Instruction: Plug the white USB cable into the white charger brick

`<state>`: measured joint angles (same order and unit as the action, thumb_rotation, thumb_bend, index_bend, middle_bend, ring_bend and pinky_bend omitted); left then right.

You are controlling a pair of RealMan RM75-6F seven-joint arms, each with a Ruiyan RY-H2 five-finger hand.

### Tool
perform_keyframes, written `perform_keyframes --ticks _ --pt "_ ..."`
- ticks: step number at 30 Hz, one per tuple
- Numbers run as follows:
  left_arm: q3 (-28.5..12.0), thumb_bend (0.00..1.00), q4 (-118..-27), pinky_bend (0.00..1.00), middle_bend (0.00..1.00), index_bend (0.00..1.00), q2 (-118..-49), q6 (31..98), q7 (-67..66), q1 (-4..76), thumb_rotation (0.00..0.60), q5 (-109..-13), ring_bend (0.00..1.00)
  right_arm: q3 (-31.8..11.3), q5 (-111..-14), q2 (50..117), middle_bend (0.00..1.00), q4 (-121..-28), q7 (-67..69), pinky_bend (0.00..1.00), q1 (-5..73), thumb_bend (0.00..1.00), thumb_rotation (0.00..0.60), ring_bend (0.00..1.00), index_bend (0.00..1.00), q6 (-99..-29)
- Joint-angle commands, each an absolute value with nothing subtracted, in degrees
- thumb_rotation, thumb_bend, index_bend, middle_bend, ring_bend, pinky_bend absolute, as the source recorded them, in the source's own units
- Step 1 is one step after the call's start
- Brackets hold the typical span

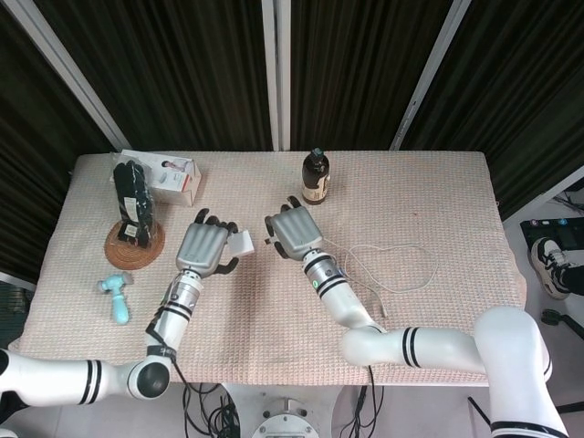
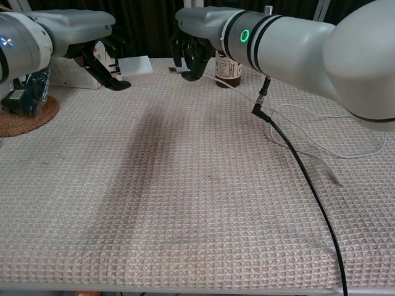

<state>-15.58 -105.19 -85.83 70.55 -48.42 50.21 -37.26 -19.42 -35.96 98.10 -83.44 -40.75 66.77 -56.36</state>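
Observation:
My left hand [image 1: 205, 248] holds the white charger brick [image 1: 241, 244] above the table, left of centre. In the chest view the charger brick [image 2: 137, 69] sticks out to the right of the left hand [image 2: 92, 50]. My right hand [image 1: 292, 235] sits just right of the brick and pinches the plug end of the white USB cable [image 1: 394, 274]. The plug itself is mostly hidden in the fingers. A small gap separates brick and right hand [image 2: 194, 52]. The USB cable [image 2: 308, 154] trails in loops over the cloth to the right.
A brown bottle [image 1: 316, 177] stands just behind my right hand. At the back left are a white and red box [image 1: 173, 176] and a black object on a woven coaster [image 1: 133, 219]. A teal tool [image 1: 116, 297] lies near the left edge. My arm's black cord [image 2: 296, 160] crosses the cloth.

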Motion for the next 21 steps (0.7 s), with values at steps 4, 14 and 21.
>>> perform_keyframes --ticks 4,14,21 --pt "-15.5 0.33 -105.5 0.12 0.42 0.41 -85.8 71.2 -49.1 51.0 0.519 -36.2 0.23 -19.9 -35.3 99.5 0.52 -82.5 -41.2 0.15 67.6 0.35 0.6 0.29 0.67 -57.9" --pt "-15.3 0.33 -106.0 0.12 0.42 0.41 -85.9 72.1 -49.6 52.3 0.517 -34.7 0.23 -20.4 -34.5 101.2 0.52 -81.6 -41.9 0.15 68.7 0.35 0.6 0.3 0.67 -59.1" --pt "-15.1 0.33 -106.1 0.12 0.42 0.41 -85.8 72.5 -49.9 52.9 0.518 -33.7 0.23 -20.6 -34.1 101.8 0.52 -81.0 -42.1 0.15 69.0 0.35 0.6 0.3 0.67 -59.3"
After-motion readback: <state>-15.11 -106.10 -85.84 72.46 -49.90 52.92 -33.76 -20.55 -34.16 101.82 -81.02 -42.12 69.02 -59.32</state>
